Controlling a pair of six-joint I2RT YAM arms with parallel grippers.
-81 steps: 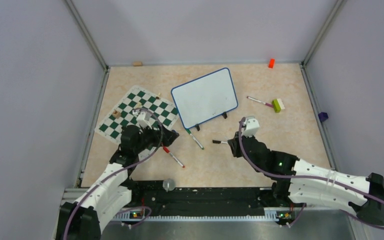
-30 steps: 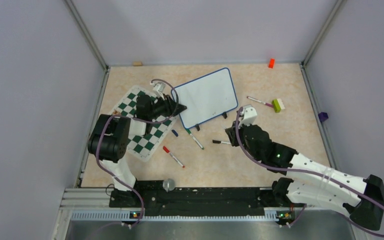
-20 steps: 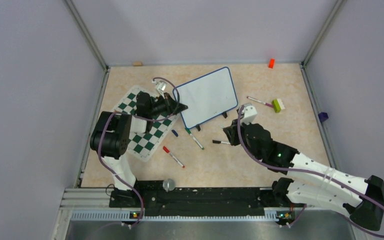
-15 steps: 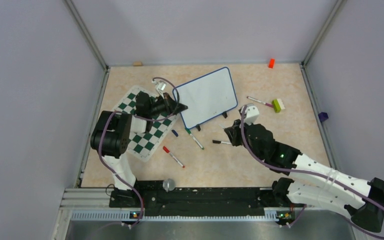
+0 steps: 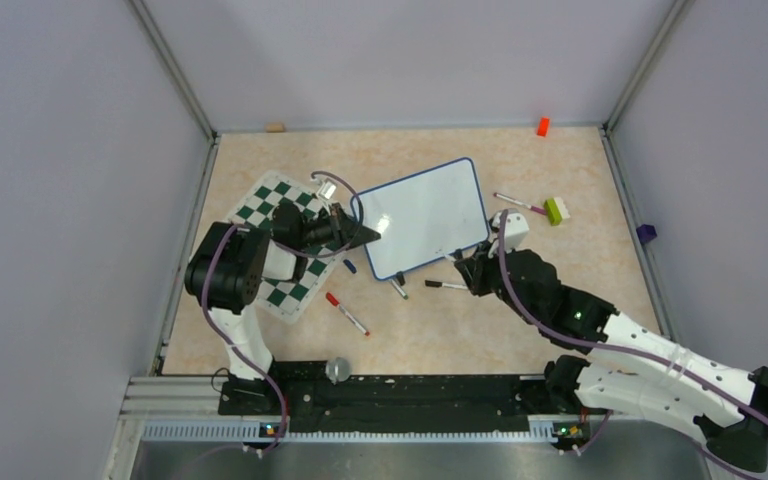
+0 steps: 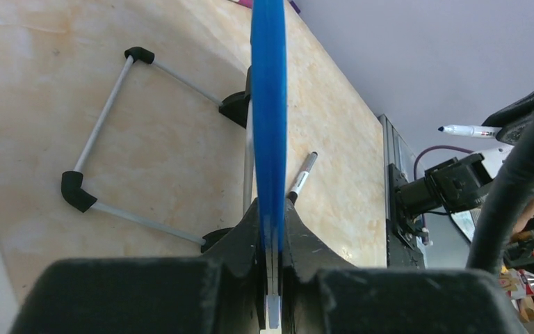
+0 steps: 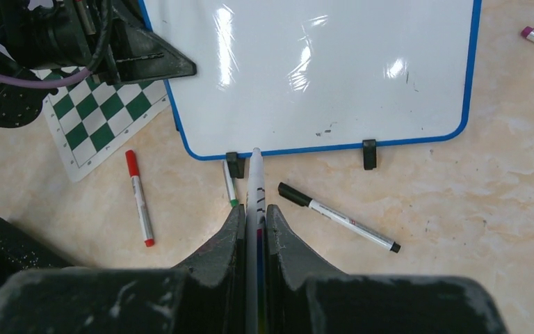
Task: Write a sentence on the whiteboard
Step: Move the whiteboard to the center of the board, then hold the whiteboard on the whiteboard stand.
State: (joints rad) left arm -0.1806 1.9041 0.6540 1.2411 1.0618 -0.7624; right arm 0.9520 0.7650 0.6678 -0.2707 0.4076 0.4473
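The whiteboard (image 5: 428, 214) lies tilted on the table, blue-framed, and its white face (image 7: 306, 69) is blank; the sentence is not in view. My left gripper (image 5: 368, 233) is shut on the board's left edge, and the blue frame (image 6: 269, 104) runs straight out from between its fingers (image 6: 240, 236). My right gripper (image 5: 467, 272) hovers just in front of the board's near edge. It is shut on a white marker (image 7: 256, 182) whose tip points at the board.
A green-and-white chess mat (image 5: 272, 216) lies under my left arm. Loose red (image 5: 347, 313), green (image 5: 398, 288) and black (image 5: 446, 285) markers lie in front of the board. At the right are a purple marker (image 5: 520, 203) and a green block (image 5: 556, 209).
My left gripper closed on the board's left edge, and the board then swung clockwise and shifted right and nearer. My right gripper, still holding its marker, rose slightly.
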